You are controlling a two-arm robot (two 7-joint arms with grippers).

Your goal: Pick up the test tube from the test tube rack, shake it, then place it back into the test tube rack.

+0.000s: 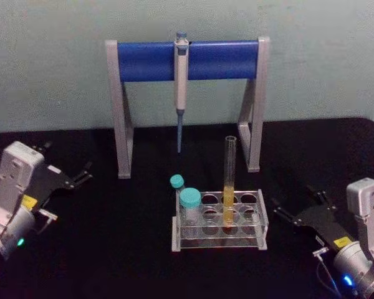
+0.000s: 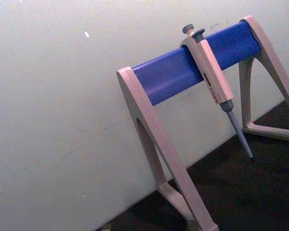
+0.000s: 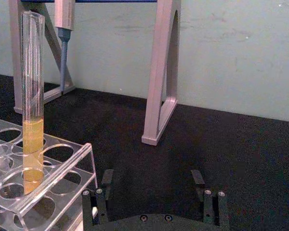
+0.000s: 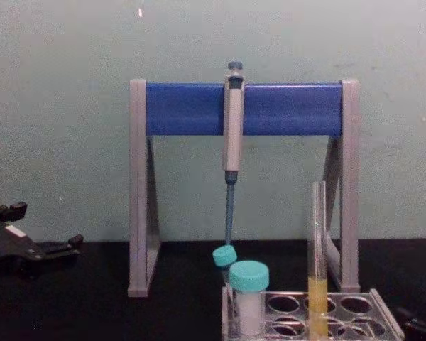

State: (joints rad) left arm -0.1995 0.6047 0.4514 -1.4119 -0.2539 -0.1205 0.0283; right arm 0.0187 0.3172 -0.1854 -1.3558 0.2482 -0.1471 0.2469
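The test tube (image 1: 229, 180) stands upright in a middle hole of the clear test tube rack (image 1: 219, 242), yellow liquid filling its lower part. It also rises tall in the right wrist view as the test tube (image 3: 32, 72) in the rack (image 3: 55, 179), and in the chest view as the test tube (image 4: 317, 241). My right gripper (image 1: 297, 202) rests low to the right of the rack, open and empty, apart from it; its fingers (image 3: 107, 177) point past the rack's corner. My left gripper (image 1: 84, 174) sits far to the left, open and empty.
Two teal-capped vials (image 1: 188, 207) stand at the rack's left end. Behind the rack a grey-and-blue pipette stand (image 1: 149, 60) holds a hanging grey pipette (image 1: 181, 75). The black table (image 1: 112, 249) is bare on both sides of the rack. A pale wall backs the scene.
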